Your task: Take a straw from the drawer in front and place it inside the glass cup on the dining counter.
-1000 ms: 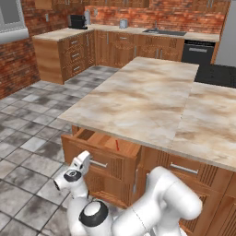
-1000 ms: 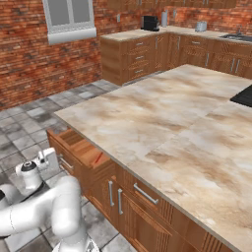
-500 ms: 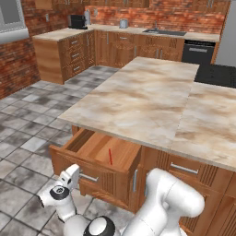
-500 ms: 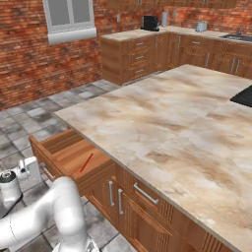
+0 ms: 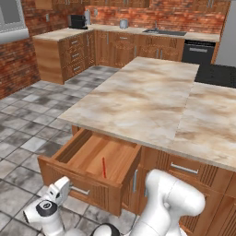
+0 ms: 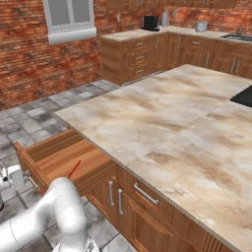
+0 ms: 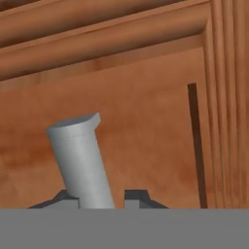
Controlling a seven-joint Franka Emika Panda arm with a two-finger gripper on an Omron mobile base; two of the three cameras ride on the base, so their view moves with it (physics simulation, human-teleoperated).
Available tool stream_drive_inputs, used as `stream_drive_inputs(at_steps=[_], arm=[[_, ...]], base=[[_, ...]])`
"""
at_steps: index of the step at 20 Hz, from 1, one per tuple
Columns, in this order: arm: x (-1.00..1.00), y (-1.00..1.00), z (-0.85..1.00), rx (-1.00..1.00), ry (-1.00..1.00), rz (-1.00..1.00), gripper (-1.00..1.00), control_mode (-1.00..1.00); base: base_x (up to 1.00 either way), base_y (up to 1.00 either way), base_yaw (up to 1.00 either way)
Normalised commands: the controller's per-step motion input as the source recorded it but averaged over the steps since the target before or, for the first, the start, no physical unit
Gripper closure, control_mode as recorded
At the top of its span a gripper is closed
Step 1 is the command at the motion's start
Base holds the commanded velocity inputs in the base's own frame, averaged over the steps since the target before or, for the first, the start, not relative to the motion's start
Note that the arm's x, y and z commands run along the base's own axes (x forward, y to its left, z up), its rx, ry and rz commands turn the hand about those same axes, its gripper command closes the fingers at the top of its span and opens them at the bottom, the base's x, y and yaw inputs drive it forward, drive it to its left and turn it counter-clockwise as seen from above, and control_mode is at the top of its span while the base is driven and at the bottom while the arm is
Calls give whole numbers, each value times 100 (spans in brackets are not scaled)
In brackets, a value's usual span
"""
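Step in hand: opening the drawer. The wide shallow reddish-brown wooden drawer (image 5: 92,159) stands pulled well out from under the beige-and-tan marbled stone desk (image 5: 152,99). The thin bright red straw (image 5: 103,167) lies on the drawer floor, toward its 3 o'clock side in the left base view, apart from the walls.

The two-finger gripper (image 7: 99,197) sits low at the drawer front, at 7 o'clock in the left base view. In the hand view its dark tips flank the slim silver bar handle (image 7: 80,160), with the jaws narrowly set on the bar.

Next move, as judged: keep hold of the handle and pull the drawer further open. The thin straw will need precise centring.
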Motion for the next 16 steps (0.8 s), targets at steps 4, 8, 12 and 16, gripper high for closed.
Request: stream_drive_inputs(at_steps=[4, 8, 12, 16], arm=[[-29, 39, 0, 0, 0, -5, -100, -100], [-11, 10, 0, 0, 2, -6, -100, -100], [-14, 0, 0, 9, 17, -5, -100, -100], [-27, 1, 0, 16, 23, -3, -100, -100]], base=[[0, 0, 0], [0, 0, 0], [0, 0, 0], [0, 0, 0]])
